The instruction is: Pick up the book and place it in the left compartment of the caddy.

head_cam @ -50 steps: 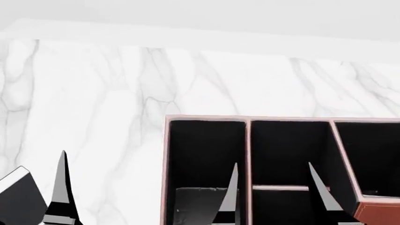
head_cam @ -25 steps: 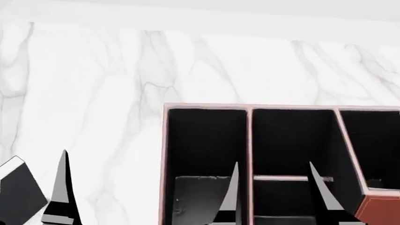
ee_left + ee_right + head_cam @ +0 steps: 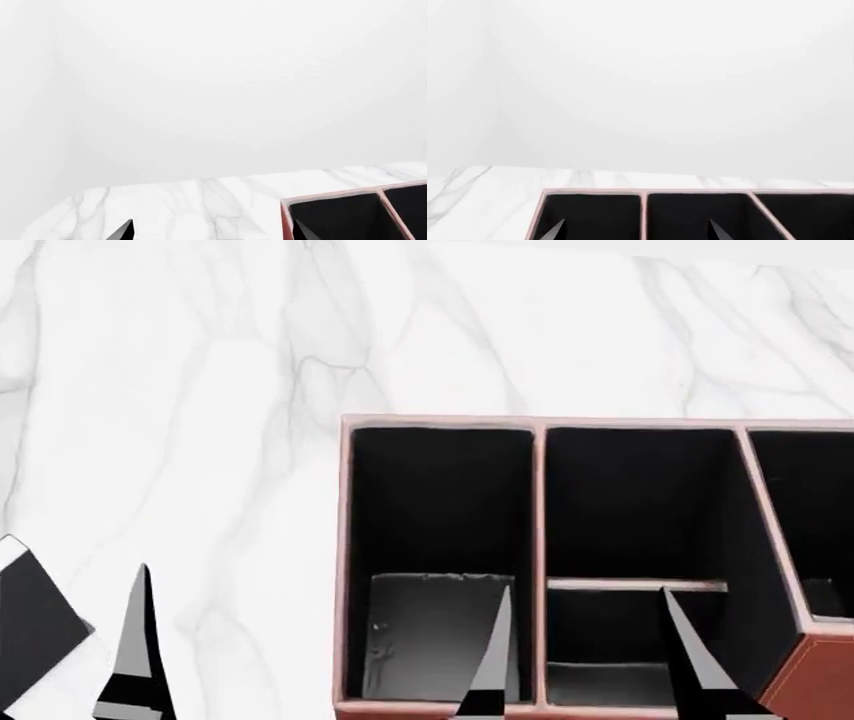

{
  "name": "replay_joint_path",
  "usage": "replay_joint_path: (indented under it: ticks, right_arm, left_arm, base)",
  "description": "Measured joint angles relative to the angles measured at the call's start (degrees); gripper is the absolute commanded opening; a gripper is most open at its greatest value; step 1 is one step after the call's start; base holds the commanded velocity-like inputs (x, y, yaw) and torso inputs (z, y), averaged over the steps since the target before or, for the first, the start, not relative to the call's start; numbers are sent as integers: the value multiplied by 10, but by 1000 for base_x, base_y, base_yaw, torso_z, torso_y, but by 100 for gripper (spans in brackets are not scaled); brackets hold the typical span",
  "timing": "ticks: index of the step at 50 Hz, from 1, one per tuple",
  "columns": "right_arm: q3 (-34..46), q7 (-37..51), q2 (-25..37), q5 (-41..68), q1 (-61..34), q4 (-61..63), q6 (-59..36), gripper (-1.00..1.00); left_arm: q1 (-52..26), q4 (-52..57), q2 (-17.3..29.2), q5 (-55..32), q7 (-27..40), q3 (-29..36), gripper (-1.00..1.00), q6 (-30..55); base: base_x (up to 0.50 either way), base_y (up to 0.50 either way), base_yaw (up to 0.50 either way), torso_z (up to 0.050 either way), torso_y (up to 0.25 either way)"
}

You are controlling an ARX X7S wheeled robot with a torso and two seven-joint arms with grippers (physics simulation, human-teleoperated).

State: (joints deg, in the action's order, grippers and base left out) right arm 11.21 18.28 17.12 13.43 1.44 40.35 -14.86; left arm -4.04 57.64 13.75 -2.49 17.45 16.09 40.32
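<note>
Caddy point(image 3: 539, 490) of reddish-brown leather look sits on the white marble counter point(image 3: 200, 390), black inside, reaching past the right edge of the head view. Its left compartment point(image 3: 441, 540) runs long and undivided, with a greyish floor patch showing at the near end. Next to it lie two shorter bays split by a cross wall, and a taller stepped end shows at the far right.

The book point(image 3: 34, 625), dark-covered with a thin white edge, lies at the lower left edge of the head view, well apart from the caddy and partly cut off by the frame.

The right hand point(image 3: 587, 660) hangs over the caddy's near side, its two pointed fingers spread wide with nothing between them; one finger lies over the left compartment, the other over the short near bay. Of the left hand point(image 3: 134, 650) only one finger is clear in the head view, just beside the book. In the left wrist view its two fingertips point(image 3: 123, 230) stand far apart over the counter, gripping nothing.
</note>
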Motion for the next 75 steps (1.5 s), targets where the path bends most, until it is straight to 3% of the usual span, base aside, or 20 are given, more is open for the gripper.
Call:
replay_joint_path:
  ticks: [11, 15, 30, 37, 43, 54, 64, 75]
  right_arm:
    - [-2, 6, 6, 4, 0, 8, -3, 100]
    - [-3, 8, 8, 7, -1, 12, -5, 100]
    - [-3, 12, 14, 13, -2, 16, -7, 100]
    - [-2, 13, 17, 17, -2, 17, -6, 100]
    - [-2, 14, 18, 21, -3, 16, -5, 100]
    - [2, 15, 21, 22, -4, 11, -1, 100]
    - [4, 17, 24, 22, -4, 10, 0, 100]
    - [7, 21, 27, 23, -5, 11, 0, 100]
  left_arm:
    - [-2, 9, 17, -17, -2, -7, 100, 18]
    - [-8, 13, 47, -44, 10, -13, 100, 19]
    - [-124, 13, 360, -319, 181, 14, 100, -57]
    - [-163, -15, 472, -418, 192, -11, 100, -94]
    - [-220, -49, 539, -482, 163, -26, 100, -90]
    - [-371, -122, 580, -527, 69, -2, 100, -10]
    - [-487, -188, 575, -515, -14, 33, 100, 59]
    - [-562, -256, 564, -493, -97, 65, 100, 96]
  base:
    - [0, 0, 0, 0, 0]
    - [0, 0, 0, 0, 0]
    - [0, 0, 0, 0, 0]
    - [0, 0, 0, 0, 0]
    - [0, 0, 0, 0, 0]
    - [0, 0, 0, 0, 0]
    - [0, 0, 0, 0, 0]
    - [0, 0, 0, 0, 0]
